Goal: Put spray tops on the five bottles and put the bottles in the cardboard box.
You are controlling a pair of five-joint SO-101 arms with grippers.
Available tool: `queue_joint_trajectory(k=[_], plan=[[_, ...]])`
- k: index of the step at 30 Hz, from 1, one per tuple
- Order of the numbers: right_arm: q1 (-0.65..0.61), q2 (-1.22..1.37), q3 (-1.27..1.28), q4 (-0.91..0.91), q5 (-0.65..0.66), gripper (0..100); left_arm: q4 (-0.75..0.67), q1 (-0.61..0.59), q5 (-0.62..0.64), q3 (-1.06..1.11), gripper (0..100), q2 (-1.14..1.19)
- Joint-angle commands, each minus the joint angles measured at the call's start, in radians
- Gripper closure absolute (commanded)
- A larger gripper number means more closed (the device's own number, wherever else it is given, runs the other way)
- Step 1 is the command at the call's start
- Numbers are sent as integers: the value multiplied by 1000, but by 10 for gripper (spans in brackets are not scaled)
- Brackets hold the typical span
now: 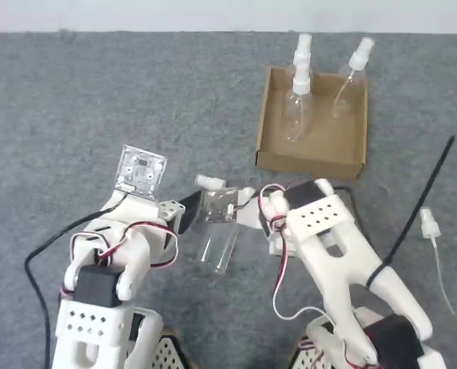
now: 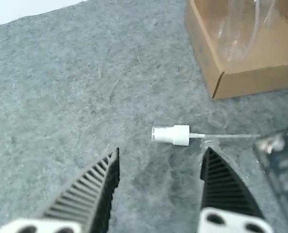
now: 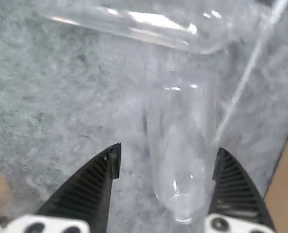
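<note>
— Starting nearest the arms, how do the two grippers stand?
— The left gripper (image 2: 162, 153) has its jaws spread wide with nothing between them. A spray top (image 2: 172, 135) lies on the grey mat (image 1: 98, 100) just beyond its tips, its thin tube trailing away along the mat.
— And the other one?
— The right gripper (image 3: 168, 150) is spread too, one jaw on either side of a clear uncapped bottle (image 3: 183, 160) lying on the mat, not closed on it. A second clear bottle (image 3: 144, 22) lies crosswise just beyond.
— Farther out?
— Seen from above, another spray top (image 1: 430, 224) lies alone at about 3 o'clock, well apart from the rest. The cardboard box (image 1: 309, 163) sits at 1 o'clock and holds three capped bottles (image 1: 294, 115), their white tops pointing to 12 o'clock
</note>
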Motion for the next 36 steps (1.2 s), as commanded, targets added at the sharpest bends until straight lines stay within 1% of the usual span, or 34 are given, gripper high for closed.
queue_joint_trajectory(k=[1, 4, 6, 9, 12, 14, 15, 17, 20, 22, 24, 26, 28, 32, 36], plan=[[67, -10, -87, 77, -71, 760, 3, -15, -9, -56, 750, 8], [113, -10, -152, 124, -236, 800, -3, -15, -9, -56, 750, 8], [140, -8, -213, 150, -399, 840, -3, -14, -9, -56, 750, 8], [168, -7, -282, 185, -723, 874, -3, -14, -8, -54, 750, 8], [157, -7, -293, 177, -1068, 875, -3, -14, -8, -54, 750, 8], [154, -5, -295, 177, -1255, 875, -3, -14, -9, -54, 750, 8], [162, -7, -295, 185, -1313, 875, 0, -14, -11, -54, 750, 9], [237, -10, -296, 206, -1326, 875, 17, -6, -55, -51, 750, 11], [452, -8, -331, 208, -1277, 873, 64, 32, -129, -64, 750, 61], [596, -4, -390, 209, -1226, 852, 83, 78, -173, -96, 750, 132], [694, 2, -427, 217, -1201, 819, 98, 129, -180, -148, 751, 222], [723, 2, -423, 222, -1223, 808, 101, 173, -184, -205, 752, 305], [711, -1, -419, 259, -1238, 808, 101, 203, -180, -266, 753, 381], [691, -5, -414, 289, -1246, 805, 98, 213, -187, -357, 753, 520], [684, -1, -390, 289, -1250, 805, 114, 229, -259, -424, 754, 664]])
